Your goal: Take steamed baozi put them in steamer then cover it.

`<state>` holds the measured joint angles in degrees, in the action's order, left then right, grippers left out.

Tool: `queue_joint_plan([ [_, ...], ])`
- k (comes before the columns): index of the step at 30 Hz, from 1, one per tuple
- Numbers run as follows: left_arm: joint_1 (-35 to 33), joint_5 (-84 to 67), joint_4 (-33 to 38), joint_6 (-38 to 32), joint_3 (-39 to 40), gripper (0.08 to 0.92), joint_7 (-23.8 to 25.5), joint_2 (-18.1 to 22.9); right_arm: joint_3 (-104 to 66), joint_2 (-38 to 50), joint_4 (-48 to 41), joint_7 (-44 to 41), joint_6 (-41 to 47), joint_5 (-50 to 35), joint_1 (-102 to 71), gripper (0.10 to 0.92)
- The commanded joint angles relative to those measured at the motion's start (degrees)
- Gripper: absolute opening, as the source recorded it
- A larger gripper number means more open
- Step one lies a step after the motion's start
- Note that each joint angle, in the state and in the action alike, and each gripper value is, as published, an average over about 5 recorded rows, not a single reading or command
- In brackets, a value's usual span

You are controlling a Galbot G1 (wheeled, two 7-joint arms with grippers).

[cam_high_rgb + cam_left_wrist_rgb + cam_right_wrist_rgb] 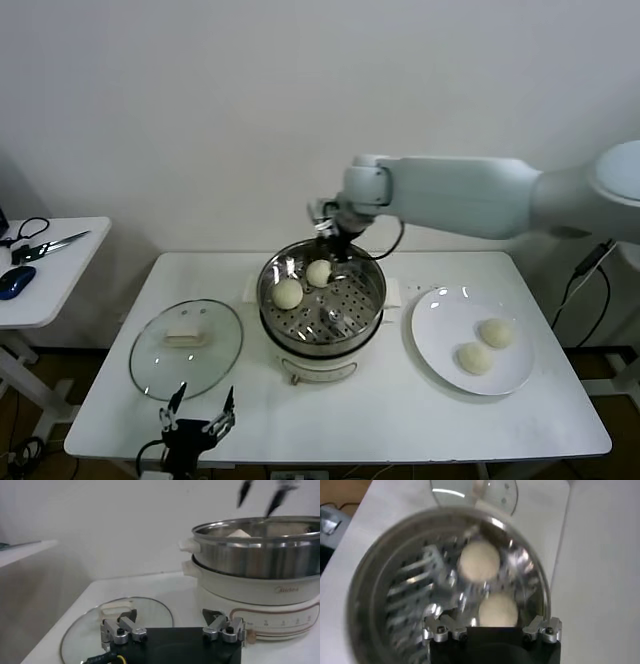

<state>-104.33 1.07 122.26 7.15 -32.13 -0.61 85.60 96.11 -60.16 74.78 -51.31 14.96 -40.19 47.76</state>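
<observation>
The steamer (350,300) stands mid-table, a steel pot on a cream base. Two steamed baozi (288,293) (318,272) lie on its perforated tray. Two more baozi (495,333) (474,358) rest on the white plate (445,315) to the right. My right gripper (335,235) hangs open just above the pot's back rim, holding nothing. The right wrist view shows one baozi (497,610) right below the open gripper (490,622), the other baozi (479,561) beyond it. My left gripper (200,415) waits open at the table's front edge, also seen in the left wrist view (170,617).
A glass lid (186,348) with a cream knob lies flat on the table left of the steamer, just beyond the left gripper. A side table (50,265) with scissors and a mouse stands at far left. A wall rises close behind the table.
</observation>
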Motion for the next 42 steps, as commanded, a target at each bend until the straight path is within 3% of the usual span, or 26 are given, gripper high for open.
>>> queue_joint_plan([
  [1,0.0,0.6,-0.1,-0.2,0.0,0.823,0.1,0.0,6.4,21.4,6.6,-6.5,-5.3,7.9,3.6,0.823],
  [13,0.1,0.3,-0.2,-0.2,-0.4,0.823,0.2,0.0,-4.7,30.1,5.3,-3.6,-3.5,19.7,-15.6,0.823],
  [42,0.0,0.5,-1.0,-0.4,-0.4,0.823,0.2,0.2,-24.1,24.1,-6.6,-1.4,-1.4,27.4,-37.8,0.815],
])
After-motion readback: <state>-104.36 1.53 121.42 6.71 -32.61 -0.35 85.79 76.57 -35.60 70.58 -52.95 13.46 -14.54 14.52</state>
